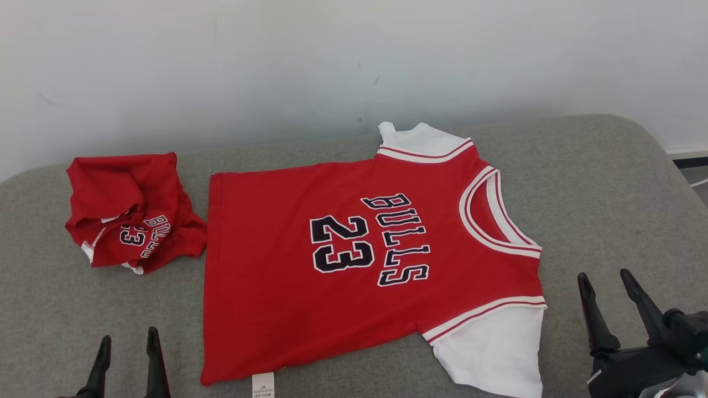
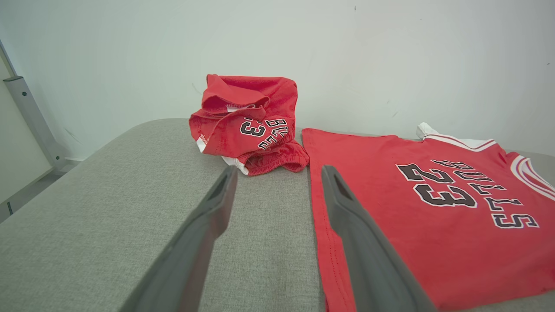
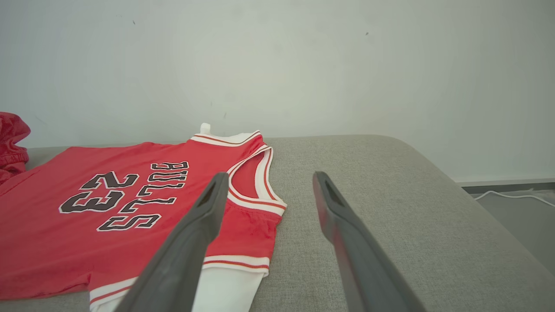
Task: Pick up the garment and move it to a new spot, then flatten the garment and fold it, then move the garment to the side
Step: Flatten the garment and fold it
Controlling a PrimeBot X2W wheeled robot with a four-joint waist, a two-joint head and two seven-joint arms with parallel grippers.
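Observation:
A red jersey with white sleeves and "BULLS 23" on it, the garment (image 1: 354,260) (image 2: 433,208) (image 3: 108,208), lies spread flat on the grey cushioned surface (image 1: 597,182), collar to the right. My left gripper (image 1: 128,345) (image 2: 279,180) is open near the front edge, just left of the garment's hem, holding nothing. At the front right my right gripper (image 1: 605,279) (image 3: 269,184) is open too, beside the near white sleeve, with nothing between its fingers.
A second red piece with the same print, crumpled into a heap (image 1: 130,213) (image 2: 249,123), sits at the left, touching the jersey's hem corner. A white wall (image 1: 332,61) runs behind the surface. Floor and a white cable (image 3: 511,195) show beyond the right edge.

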